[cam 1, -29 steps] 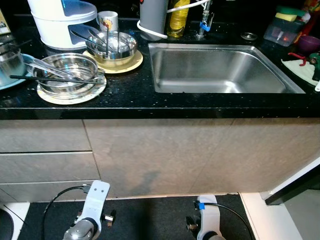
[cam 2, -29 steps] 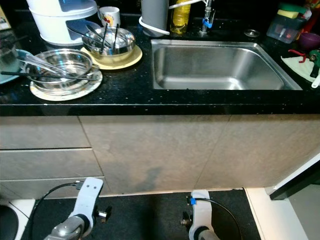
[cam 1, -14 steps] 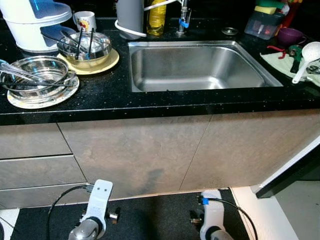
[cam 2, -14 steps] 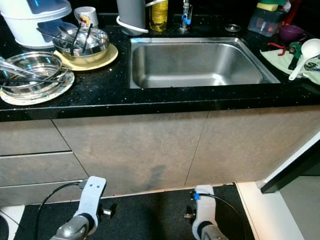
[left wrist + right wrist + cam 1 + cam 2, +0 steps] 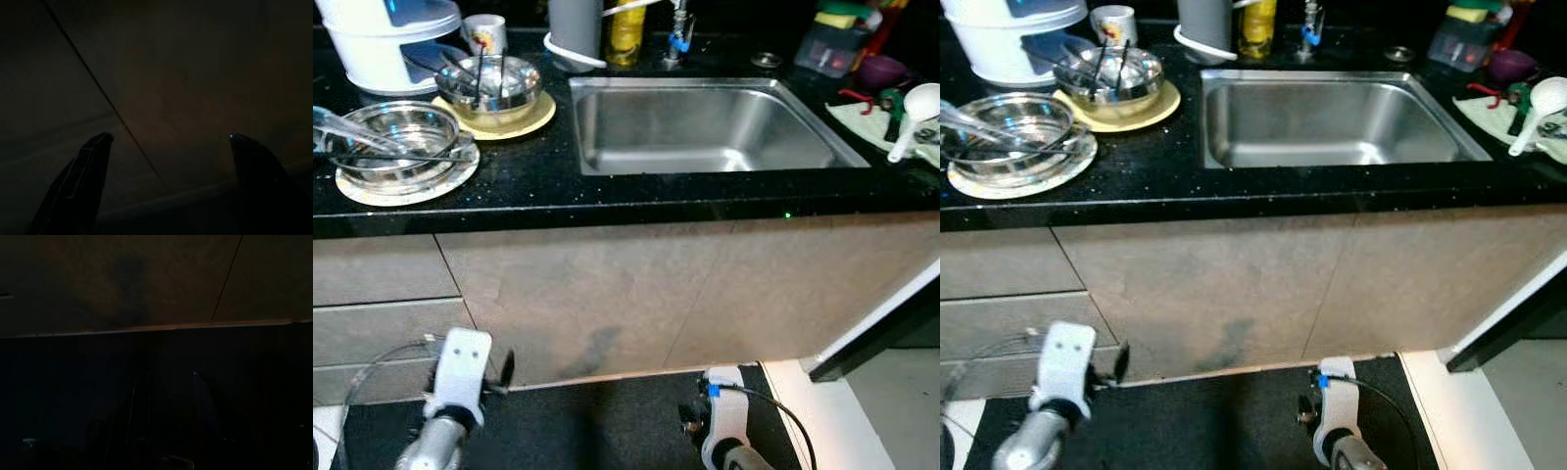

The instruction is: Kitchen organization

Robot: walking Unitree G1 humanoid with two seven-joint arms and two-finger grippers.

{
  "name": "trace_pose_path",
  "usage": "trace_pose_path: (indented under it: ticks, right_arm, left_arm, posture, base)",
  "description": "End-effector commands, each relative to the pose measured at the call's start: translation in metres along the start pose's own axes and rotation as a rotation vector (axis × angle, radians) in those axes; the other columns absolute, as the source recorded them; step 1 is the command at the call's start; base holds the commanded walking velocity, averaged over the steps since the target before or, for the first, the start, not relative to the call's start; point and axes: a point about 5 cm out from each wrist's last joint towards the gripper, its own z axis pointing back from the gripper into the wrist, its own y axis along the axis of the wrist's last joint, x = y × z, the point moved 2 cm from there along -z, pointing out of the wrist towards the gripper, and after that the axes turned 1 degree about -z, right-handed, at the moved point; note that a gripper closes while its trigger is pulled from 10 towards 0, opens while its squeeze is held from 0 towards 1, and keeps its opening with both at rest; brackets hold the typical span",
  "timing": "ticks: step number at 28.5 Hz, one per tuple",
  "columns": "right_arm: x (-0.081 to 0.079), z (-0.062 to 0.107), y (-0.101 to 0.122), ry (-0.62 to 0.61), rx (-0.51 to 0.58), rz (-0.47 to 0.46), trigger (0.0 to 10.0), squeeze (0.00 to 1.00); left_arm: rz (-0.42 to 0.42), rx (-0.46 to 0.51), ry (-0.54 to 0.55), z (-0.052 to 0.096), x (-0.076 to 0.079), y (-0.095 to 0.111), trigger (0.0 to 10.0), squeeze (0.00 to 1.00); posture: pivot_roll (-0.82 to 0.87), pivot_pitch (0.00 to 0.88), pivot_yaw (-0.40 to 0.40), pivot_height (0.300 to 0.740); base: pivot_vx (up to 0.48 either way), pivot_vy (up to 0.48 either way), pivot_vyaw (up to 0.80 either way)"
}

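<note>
Both grippers hang low in front of the cabinet, well below the counter. From the left eye view, the left arm (image 5: 450, 392) is at the bottom left and the right arm (image 5: 724, 436) at the bottom centre; their fingers are in view.

On the black counter (image 5: 607, 191), the dishes to organize stand near its left end: a steel bowl (image 5: 396, 137) with chopsticks across it on a pale plate (image 5: 406, 186) near the front edge, and behind it a second steel bowl (image 5: 496, 83) with utensils on a yellow plate (image 5: 533, 117). The sink (image 5: 705, 127) is in the middle, and a white ladle (image 5: 913, 113) lies at the right end.

The right eye view shows the same scene.

In the left wrist view, very dark, the left gripper (image 5: 168, 169) has its two fingers spread wide, with nothing between them.

In the right wrist view, the right gripper (image 5: 168, 401) is too dark; I cannot tell its fingers' state.

The dishes lie above and to the left, so I judge the left arm is nearer; it must rise over the counter's front edge first.
</note>
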Motion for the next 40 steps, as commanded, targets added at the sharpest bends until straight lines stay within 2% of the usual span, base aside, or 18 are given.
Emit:
trace_pose_path:
  ticks: [1, 3, 4, 5, 8, 9, 12, 14, 15, 16, 17, 22, 23, 27, 28, 31, 33, 40]
  right_arm:
    - [0.003, 0.004, -0.008, -0.004, -0.019, 0.000, 10.0, 0.00]
    - [0.003, 0.004, -0.008, -0.004, -0.019, 0.000, 10.0, 0.00]
    - [0.003, 0.004, -0.009, -0.002, -0.021, 0.000, 10.0, 0.00]
    - [0.003, 0.004, -0.009, -0.002, -0.021, 0.000, 10.0, 0.00]
    - [0.001, 0.002, -0.006, 0.004, -0.015, -0.013, 10.0, 0.00]
    - [0.001, 0.002, -0.006, 0.004, -0.015, -0.013, 10.0, 0.00]
    - [-0.001, 0.001, -0.004, 0.019, -0.009, -0.027, 10.0, 0.00]
    - [-0.008, 0.001, 0.000, 0.075, 0.007, -0.043, 10.0, 0.00]
    - [-0.008, 0.001, 0.000, 0.075, 0.007, -0.043, 10.0, 0.00]
    - [-0.025, 0.003, 0.009, 0.208, 0.041, -0.087, 10.0, 0.00]
    - [-0.025, 0.003, 0.009, 0.208, 0.041, -0.087, 10.0, 0.00]
    - [-0.053, 0.016, 0.033, 0.459, 0.101, -0.145, 10.0, 0.00]
    - [-0.053, 0.016, 0.033, 0.459, 0.101, -0.145, 10.0, 0.00]
    - [-0.071, 0.033, 0.056, 0.663, 0.146, -0.189, 10.0, 0.00]
    - [-0.071, 0.033, 0.056, 0.663, 0.146, -0.189, 10.0, 0.00]
    - [-0.081, 0.043, 0.071, 0.754, 0.186, -0.123, 10.0, 0.00]
    - [-0.093, 0.051, 0.095, 0.786, 0.272, -0.006, 10.0, 0.00]
    - [-0.108, 0.053, 0.130, 0.806, 0.370, 0.022, 10.0, 0.00]
  left_arm:
    - [-0.164, 0.135, 0.050, 0.006, -0.015, 0.027, 10.0, 1.00]
    - [-0.164, 0.135, 0.050, 0.006, -0.015, 0.027, 10.0, 1.00]
    - [-0.223, 0.191, 0.063, 0.007, -0.019, 0.038, 10.0, 1.00]
    - [-0.223, 0.191, 0.063, 0.007, -0.019, 0.038, 10.0, 1.00]
    - [-0.380, 0.351, 0.094, 0.006, -0.025, 0.072, 10.0, 1.00]
    - [-0.380, 0.351, 0.094, 0.006, -0.025, 0.072, 10.0, 1.00]
    - [-0.470, 0.376, 0.121, 0.001, -0.029, 0.084, 10.0, 1.00]
    - [-0.594, 0.386, 0.129, -0.005, -0.032, 0.092, 10.0, 1.00]
    - [-0.594, 0.386, 0.129, -0.005, -0.032, 0.092, 10.0, 1.00]
    - [-0.734, 0.414, 0.125, -0.011, -0.036, 0.103, 10.0, 0.00]
    - [-0.734, 0.414, 0.125, -0.011, -0.036, 0.103, 10.0, 0.00]
    - [-0.889, 0.423, 0.158, -0.018, -0.049, 0.117, 10.0, 0.00]
    - [-0.889, 0.423, 0.158, -0.018, -0.049, 0.117, 10.0, 0.00]
    - [-0.959, 0.409, 0.194, -0.022, -0.060, 0.121, 10.0, 0.00]
    - [-0.959, 0.409, 0.194, -0.022, -0.060, 0.121, 10.0, 0.00]
    - [-0.970, 0.372, 0.234, -0.025, -0.072, 0.121, 10.0, 0.00]
    - [-0.988, 0.337, 0.280, -0.030, -0.087, 0.123, 10.0, 0.00]
    - [-1.018, 0.312, 0.270, -0.045, -0.095, 0.121, 10.0, 0.00]
  posture:
    - [-0.08, 0.176, -0.071, 0.740]
    - [-0.08, 0.176, -0.071, 0.740]
    - [-0.08, 0.176, -0.071, 0.740]
    - [-0.08, 0.176, -0.071, 0.740]
    - [-0.08, 0.180, -0.073, 0.740]
    - [-0.08, 0.180, -0.073, 0.740]
    - [-0.08, 0.184, -0.077, 0.740]
    - [-0.08, 0.186, -0.079, 0.740]
    - [-0.08, 0.186, -0.079, 0.740]
    - [-0.08, 0.189, -0.077, 0.740]
    - [-0.08, 0.189, -0.077, 0.740]
    - [-0.08, 0.192, -0.072, 0.740]
    - [-0.08, 0.192, -0.072, 0.740]
    - [-0.08, 0.193, -0.070, 0.740]
    - [-0.08, 0.193, -0.070, 0.740]
    - [-0.08, 0.193, -0.073, 0.740]
    - [-0.08, 0.192, -0.075, 0.740]
    - [-0.08, 0.191, -0.076, 0.740]
  base:
    - [0.000, 0.000, 0.00]
    - [0.000, 0.000, 0.00]
    - [0.000, 0.000, 0.00]
    - [0.000, 0.000, 0.00]
    - [0.000, 0.000, 0.00]
    - [0.000, 0.000, 0.00]
    - [0.000, 0.000, 0.00]
    - [0.000, 0.000, 0.00]
    - [0.000, 0.000, 0.00]
    - [0.000, 0.000, 0.00]
    - [0.000, 0.000, 0.00]
    - [0.000, 0.000, 0.00]
    - [0.000, 0.000, 0.00]
    - [0.000, 0.000, 0.00]
    - [0.000, 0.000, 0.00]
    - [0.000, 0.000, 0.00]
    - [0.000, 0.000, 0.00]
    - [0.000, 0.000, 0.00]
